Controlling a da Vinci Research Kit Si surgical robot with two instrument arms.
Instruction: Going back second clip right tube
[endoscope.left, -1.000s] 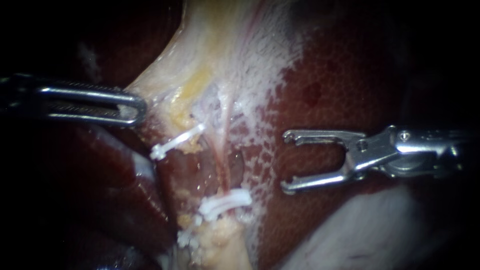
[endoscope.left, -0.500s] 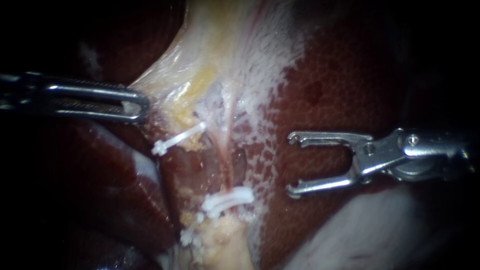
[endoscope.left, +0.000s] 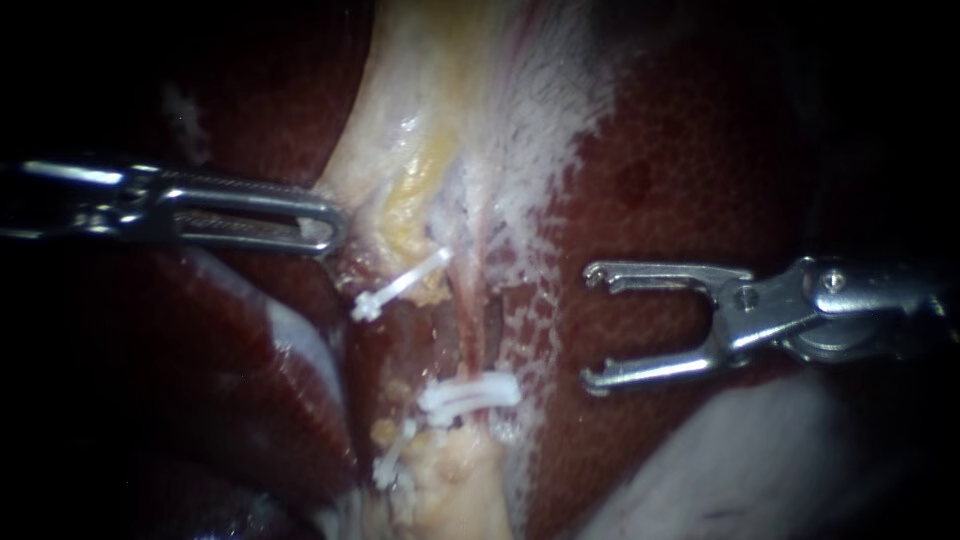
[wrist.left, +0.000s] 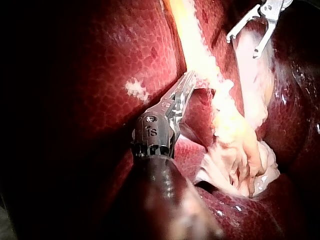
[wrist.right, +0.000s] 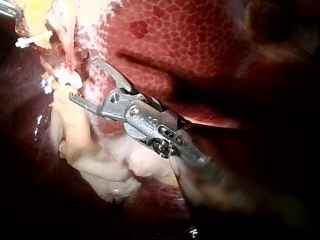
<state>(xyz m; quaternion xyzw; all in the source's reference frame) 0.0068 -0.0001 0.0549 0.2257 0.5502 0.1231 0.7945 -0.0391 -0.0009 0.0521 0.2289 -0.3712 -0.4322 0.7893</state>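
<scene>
Nearest me, right of centre, my right instrument (endoscope.left: 590, 326), a silver shaft ending in a forked hand, has that hand spread wide, its two hooked jaws holding nothing above the dark red speckled liver (endoscope.left: 680, 200). At the left, my left instrument (endoscope.left: 328, 224) has its slotted hand closed on the edge of the pale yellow-white band of tissue (endoscope.left: 420, 120). Farther in, at centre, the thin pink right tube (endoscope.left: 466, 310) carries white plastic clips (endoscope.left: 470, 392) across its lower end, apart from the open hand
</scene>
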